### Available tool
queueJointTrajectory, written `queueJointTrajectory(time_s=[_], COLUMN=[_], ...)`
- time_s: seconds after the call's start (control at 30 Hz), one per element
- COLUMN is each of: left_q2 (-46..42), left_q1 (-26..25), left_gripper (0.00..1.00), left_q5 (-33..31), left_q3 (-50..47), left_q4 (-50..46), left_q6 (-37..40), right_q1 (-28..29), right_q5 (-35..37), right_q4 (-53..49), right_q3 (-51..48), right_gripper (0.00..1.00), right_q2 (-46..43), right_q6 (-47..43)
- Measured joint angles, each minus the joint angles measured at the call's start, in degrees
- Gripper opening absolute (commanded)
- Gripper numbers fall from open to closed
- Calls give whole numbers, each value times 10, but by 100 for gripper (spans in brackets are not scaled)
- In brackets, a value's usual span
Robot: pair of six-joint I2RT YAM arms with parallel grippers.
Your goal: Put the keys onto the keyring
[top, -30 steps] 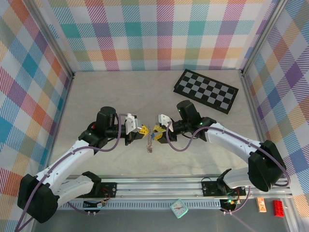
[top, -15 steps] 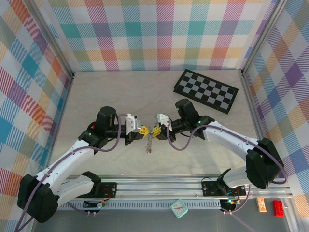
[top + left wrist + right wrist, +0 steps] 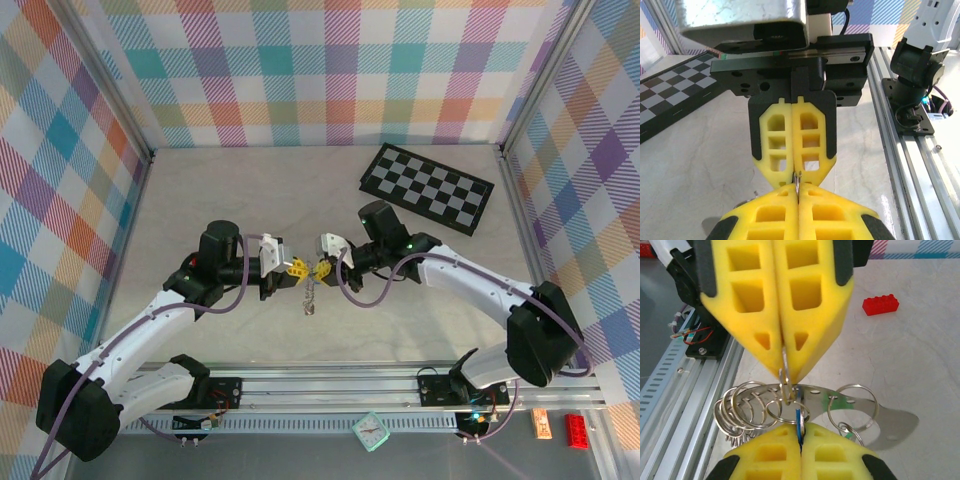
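My left gripper (image 3: 296,270) and right gripper (image 3: 322,268) meet tip to tip above the middle of the table. In the left wrist view my left gripper (image 3: 798,192) is shut on the thin metal keyring (image 3: 797,179), and the right gripper's yellow fingers (image 3: 812,150) are closed just beyond it. In the right wrist view my right gripper (image 3: 801,432) is shut on a blue key (image 3: 799,419) threaded with a small ring. The left gripper (image 3: 785,374) pinches the keyring's wire (image 3: 784,365) above it. A bunch of silvery rings and keys (image 3: 740,410) hangs to the left.
A black-and-white chequered board (image 3: 427,187) lies at the back right. The aluminium rail (image 3: 330,385) runs along the near edge, with a small clock (image 3: 371,431) and a red brick (image 3: 577,430) beyond it. A shiny perforated metal strip (image 3: 890,427) lies under the rings.
My right gripper has closed from open to shut on the blue key and moved slightly left toward the left gripper. The left gripper has stayed shut and still.
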Motion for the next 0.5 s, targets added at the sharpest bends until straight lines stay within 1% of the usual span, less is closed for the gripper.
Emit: queueJointTrajectory(time_s=[0.3, 0.33, 0.4, 0.43, 0.5], left_q2=[0, 0, 0, 0, 0], left_q1=[-5, -6, -9, -11, -14], left_gripper=[0, 0, 0, 0, 0], left_q5=[-6, -8, -13, -17, -20], left_q3=[-16, -16, -16, -16, -16], left_q4=[33, 33, 33, 33, 31], left_q6=[-24, -24, -19, -17, -10], right_q1=[3, 3, 3, 3, 1], right_q5=[1, 1, -1, -2, -1], right_q4=[-10, -10, -10, -10, -10], right_q3=[6, 6, 6, 6, 6], right_gripper=[0, 3, 14, 18, 23], right_q2=[12, 12, 12, 12, 9], right_q6=[5, 7, 12, 14, 19])
